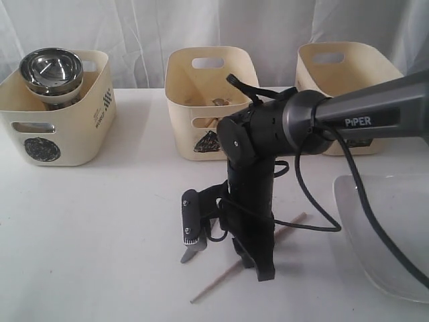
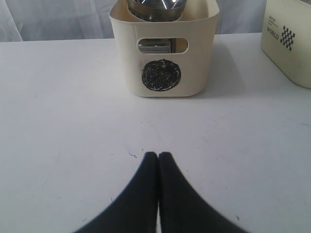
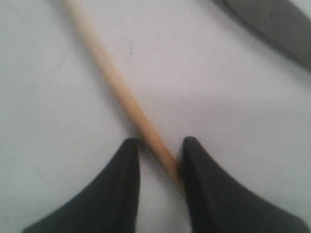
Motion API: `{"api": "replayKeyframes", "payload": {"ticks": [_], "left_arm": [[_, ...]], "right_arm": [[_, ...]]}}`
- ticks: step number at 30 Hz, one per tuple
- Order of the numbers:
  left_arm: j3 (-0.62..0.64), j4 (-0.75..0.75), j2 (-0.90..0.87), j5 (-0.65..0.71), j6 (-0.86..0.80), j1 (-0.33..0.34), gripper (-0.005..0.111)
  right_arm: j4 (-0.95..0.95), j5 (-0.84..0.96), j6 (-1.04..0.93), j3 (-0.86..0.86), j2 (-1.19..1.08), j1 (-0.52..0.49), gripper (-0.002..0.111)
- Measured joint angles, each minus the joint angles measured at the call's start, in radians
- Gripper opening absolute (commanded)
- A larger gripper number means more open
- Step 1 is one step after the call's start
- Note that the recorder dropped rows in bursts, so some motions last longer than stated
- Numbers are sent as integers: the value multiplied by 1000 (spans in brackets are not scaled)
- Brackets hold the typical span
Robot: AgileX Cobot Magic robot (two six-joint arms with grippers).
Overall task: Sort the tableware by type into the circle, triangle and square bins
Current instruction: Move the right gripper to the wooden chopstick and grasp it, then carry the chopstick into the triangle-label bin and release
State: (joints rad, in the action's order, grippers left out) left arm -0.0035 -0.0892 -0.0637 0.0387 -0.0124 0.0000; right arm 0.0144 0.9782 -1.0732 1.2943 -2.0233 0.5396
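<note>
A wooden chopstick [image 1: 214, 285] lies slanted on the white table near the front. My right gripper [image 1: 255, 265] points straight down over it. In the right wrist view the chopstick [image 3: 112, 82] runs between the fingers of my right gripper [image 3: 160, 143]. It touches one finger, and a gap shows on the other side, so the gripper is open. A large white squarish plate [image 1: 385, 235] lies at the front right. Stacked steel bowls [image 1: 51, 70] fill the circle bin [image 1: 60, 127]. My left gripper [image 2: 158, 154] is shut on nothing, high over bare table, facing the circle bin [image 2: 163, 63].
The triangle bin [image 1: 211, 100] stands at the back middle with some pieces inside. The square bin [image 1: 348, 74] stands at the back right, partly behind my right arm. A black cable loops from the arm toward the plate. Another bin [image 2: 289, 39] edges the left wrist view.
</note>
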Motion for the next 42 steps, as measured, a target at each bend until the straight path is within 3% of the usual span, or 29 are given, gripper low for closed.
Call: {"api": "replayKeyframes", "payload": {"ticks": [1,7,18,24,34,42], "left_arm": [[0,0,0,0,0,0,0],[0,0,0,0,0,0,0],[0,0,0,0,0,0,0],[0,0,0,0,0,0,0],[0,0,0,0,0,0,0],[0,0,0,0,0,0,0]], "right_arm": [[0,20,30,0,0,0,0],[32,103,192,0,-5,0,0],[460,118,250,-44,112,0,0],[586,-121,271,-150,280,-25,0],[715,-759,582,-248,434,-193,0],[799,-878,623,-93,383,-282,0]]}}
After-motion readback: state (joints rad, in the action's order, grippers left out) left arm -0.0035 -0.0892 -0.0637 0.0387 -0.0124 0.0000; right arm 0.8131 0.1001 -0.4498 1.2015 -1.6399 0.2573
